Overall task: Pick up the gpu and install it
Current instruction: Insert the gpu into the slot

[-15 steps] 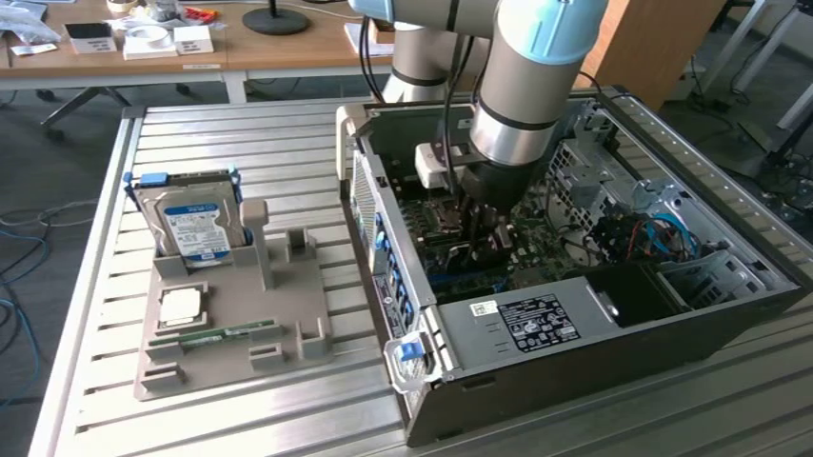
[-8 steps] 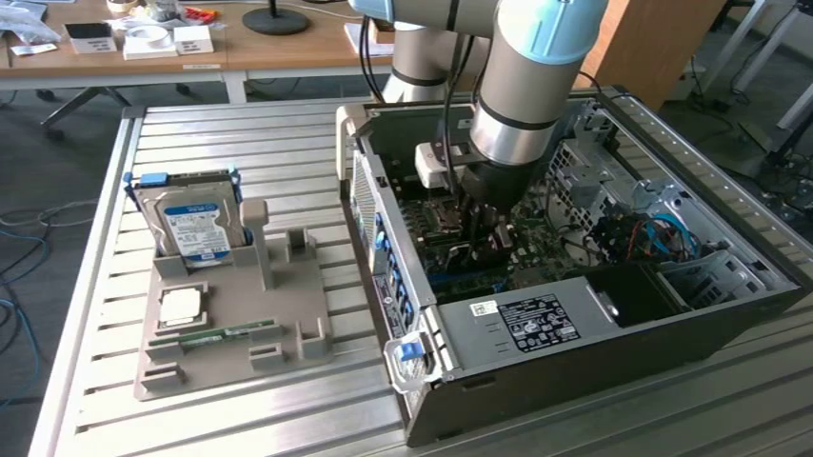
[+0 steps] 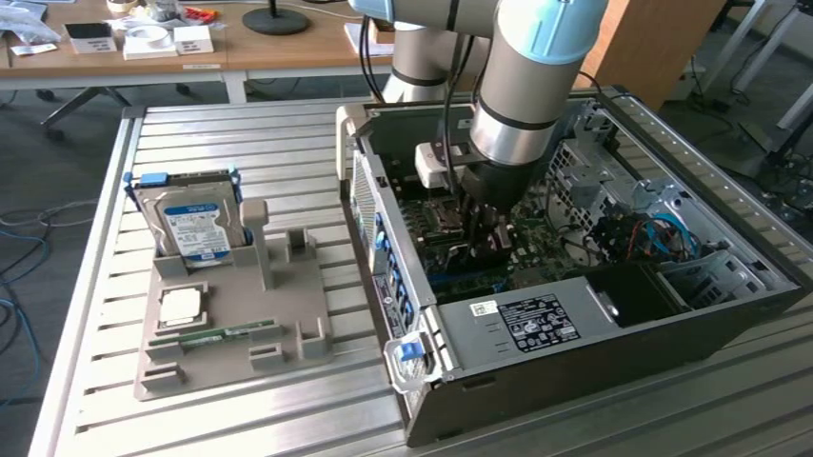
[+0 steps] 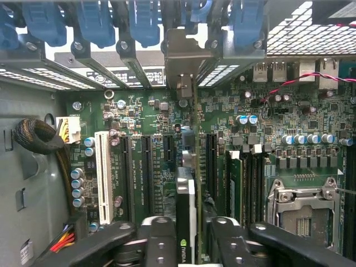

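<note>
The gpu [image 4: 186, 189] stands on edge over a black expansion slot of the green motherboard [image 4: 139, 111]. I see it edge-on: a black block with a thin green board beside it. Its silver end bracket [image 4: 181, 61] sits against the rear slot openings of the case. My gripper [image 4: 188, 239] straddles the card's near end, one black finger [image 4: 158, 239] on each side, not yet shut on it. In the exterior view the arm reaches straight down into the open computer case [image 3: 635, 324], and the gripper [image 3: 489, 243] is low over the board.
Blue slot clips [image 4: 94, 22] line the rear of the case. A CPU socket [image 4: 303, 206] and a braided cable bundle [image 4: 39, 136] flank the slots. Outside the case a grey holder [image 3: 286, 319] carries a hard drive [image 3: 197, 224] and a RAM stick [image 3: 216, 335].
</note>
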{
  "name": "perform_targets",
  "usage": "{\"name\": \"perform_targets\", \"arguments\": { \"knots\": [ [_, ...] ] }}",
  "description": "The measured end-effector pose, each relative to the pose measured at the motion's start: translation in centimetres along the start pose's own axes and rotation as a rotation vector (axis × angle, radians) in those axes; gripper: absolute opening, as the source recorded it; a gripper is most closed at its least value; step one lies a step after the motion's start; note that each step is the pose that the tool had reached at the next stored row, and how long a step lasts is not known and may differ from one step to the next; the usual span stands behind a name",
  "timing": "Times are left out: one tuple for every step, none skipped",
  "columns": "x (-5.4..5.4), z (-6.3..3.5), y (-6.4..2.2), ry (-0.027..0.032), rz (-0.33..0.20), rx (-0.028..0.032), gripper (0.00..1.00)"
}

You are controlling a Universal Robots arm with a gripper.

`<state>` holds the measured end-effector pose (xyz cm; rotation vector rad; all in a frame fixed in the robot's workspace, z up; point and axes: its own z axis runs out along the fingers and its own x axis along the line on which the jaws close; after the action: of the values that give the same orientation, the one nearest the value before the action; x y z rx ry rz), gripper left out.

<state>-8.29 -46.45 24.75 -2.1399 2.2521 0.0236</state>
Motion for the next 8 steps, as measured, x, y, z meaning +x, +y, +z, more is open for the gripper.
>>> {"name": "perform_targets", "arguments": {
  "knots": [
    [0.00,0.00,0.00,-0.0001,0.000,0.0000,0.27],
    [0.00,0.00,0.00,-0.0001,0.000,0.0000,0.27],
    [0.00,0.00,0.00,-0.0002,0.000,0.0000,0.27],
    [0.00,0.00,0.00,-0.0002,0.000,0.0000,0.27],
    [0.00,0.00,0.00,-0.0002,0.000,0.0001,0.27],
    [0.00,0.00,0.00,-0.0002,0.000,0.0000,0.27],
    [0.00,0.00,0.00,-0.0002,0.000,0.0000,0.27],
    [0.00,0.00,0.00,-0.0002,0.000,0.0000,0.27]
  ]
}}
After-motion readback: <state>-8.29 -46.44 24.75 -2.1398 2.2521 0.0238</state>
